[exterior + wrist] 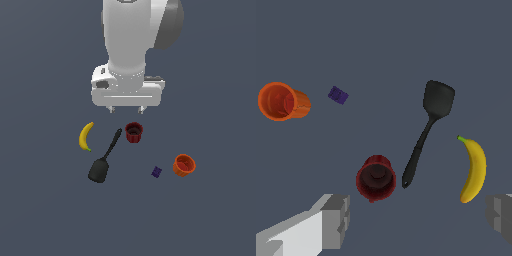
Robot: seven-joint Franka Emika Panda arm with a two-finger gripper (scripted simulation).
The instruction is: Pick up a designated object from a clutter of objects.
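Bkgd is one flat, uniform slate blue-grey surface (45, 215), filling both exterior & wrist views edge to edge. No texture or seams visible. Lighting is even & soft, w/ only faint small shadows on the ground. Same plain tone (381, 40) seen from wrist cam.

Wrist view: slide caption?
Open gripper above dark red cup, beside spatula, banana, orange cup.

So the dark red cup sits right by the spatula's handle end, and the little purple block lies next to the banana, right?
Not quite. The dark red cup does sit by the spatula handle's end, but the purple block lies next to the orange cup, far from the banana. The exterior view shows it.
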